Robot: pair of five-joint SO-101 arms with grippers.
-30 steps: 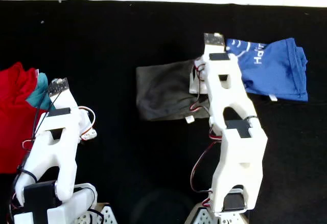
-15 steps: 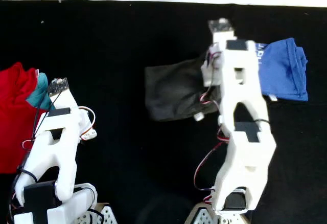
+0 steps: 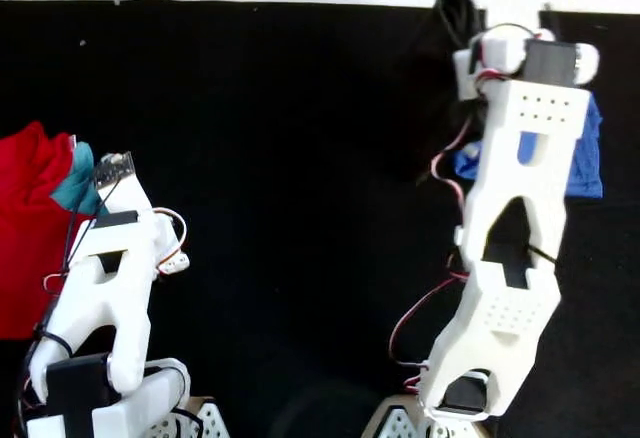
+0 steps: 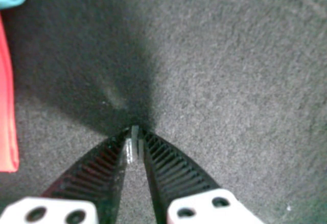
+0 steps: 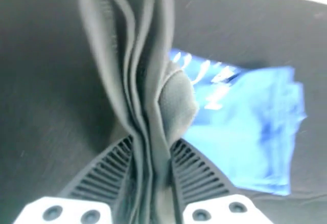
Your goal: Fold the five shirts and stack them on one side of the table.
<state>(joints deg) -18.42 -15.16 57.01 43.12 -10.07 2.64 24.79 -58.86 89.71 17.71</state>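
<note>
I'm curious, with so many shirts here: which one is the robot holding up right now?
The dark grey shirt, pinched in the right gripper and held up. The blue shirt lies on the table; the red shirt and teal shirt sit far left.

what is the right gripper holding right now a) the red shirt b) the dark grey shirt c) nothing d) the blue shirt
b, the right gripper is shut on the dark grey shirt, which is bunched between its jaws, while the blue shirt lies on the table behind it.
</note>
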